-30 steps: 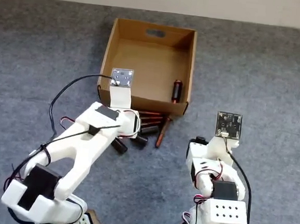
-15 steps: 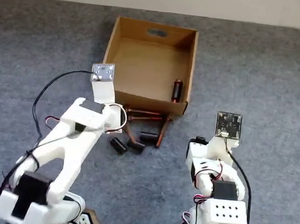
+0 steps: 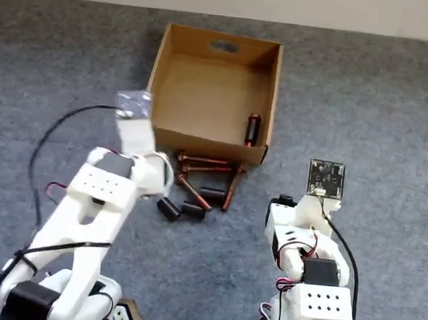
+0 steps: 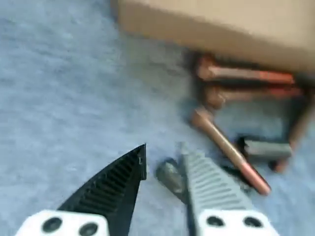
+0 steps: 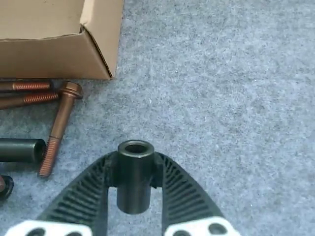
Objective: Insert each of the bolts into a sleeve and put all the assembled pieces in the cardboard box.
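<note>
The cardboard box [image 3: 169,75] stands open at the top, with one assembled piece [image 3: 252,130] lying inside by its right wall. Several copper bolts [image 3: 206,160] and black sleeves [image 3: 169,208] lie in a pile on the carpet in front of the box. My left gripper [image 4: 164,152] is open just above the pile's left side. One sleeve [image 4: 169,175] lies between its fingers and a bolt [image 4: 229,147] just beyond. My right gripper [image 5: 134,164] is shut on an upright black sleeve [image 5: 133,172], to the right of the pile. A bolt [image 5: 59,125] lies near it.
Grey carpet [image 3: 381,106] covers the table all around the box and to the right. The left arm's black cable [image 3: 49,136] loops out over the carpet on the left. The box's front corner [image 5: 98,54] stands close to the right gripper.
The left arm has swung left and drawn back from over the pile, uncovering the bolts and sleeves. The right arm has kept still with its sleeve.
</note>
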`<act>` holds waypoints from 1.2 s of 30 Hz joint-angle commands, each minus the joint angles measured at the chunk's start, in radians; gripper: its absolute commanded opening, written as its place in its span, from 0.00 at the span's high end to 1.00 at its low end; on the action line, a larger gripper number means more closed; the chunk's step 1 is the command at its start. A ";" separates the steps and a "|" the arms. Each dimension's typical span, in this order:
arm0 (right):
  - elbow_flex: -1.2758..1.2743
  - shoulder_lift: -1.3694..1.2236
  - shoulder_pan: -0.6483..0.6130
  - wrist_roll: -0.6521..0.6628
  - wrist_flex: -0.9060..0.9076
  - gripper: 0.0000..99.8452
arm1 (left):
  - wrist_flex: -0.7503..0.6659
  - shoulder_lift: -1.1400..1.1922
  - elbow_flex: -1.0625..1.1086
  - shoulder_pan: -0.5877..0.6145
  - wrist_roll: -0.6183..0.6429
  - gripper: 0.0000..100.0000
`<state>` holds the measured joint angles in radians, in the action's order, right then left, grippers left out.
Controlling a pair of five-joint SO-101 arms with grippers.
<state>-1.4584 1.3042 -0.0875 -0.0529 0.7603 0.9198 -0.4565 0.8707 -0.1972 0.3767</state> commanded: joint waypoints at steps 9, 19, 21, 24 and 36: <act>0.008 0.015 0.013 -0.009 -0.022 1.00 | -0.161 0.125 0.004 -0.145 0.428 0.81; 0.008 0.015 0.013 -0.008 -0.022 1.00 | -0.255 0.260 -0.008 -0.140 0.437 0.81; 0.008 0.015 0.013 -0.008 -0.022 1.00 | -0.252 0.282 -0.027 -0.140 0.434 0.81; 0.008 0.015 0.013 -0.006 -0.022 1.00 | -0.250 0.306 -0.042 -0.140 0.431 0.81; 0.010 0.015 0.015 -0.005 -0.022 1.00 | -0.250 0.320 -0.041 -0.027 0.431 0.84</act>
<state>-1.4584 1.3042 -0.0875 -0.0529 0.7603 0.6774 -0.1312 0.8615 -0.2478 0.8063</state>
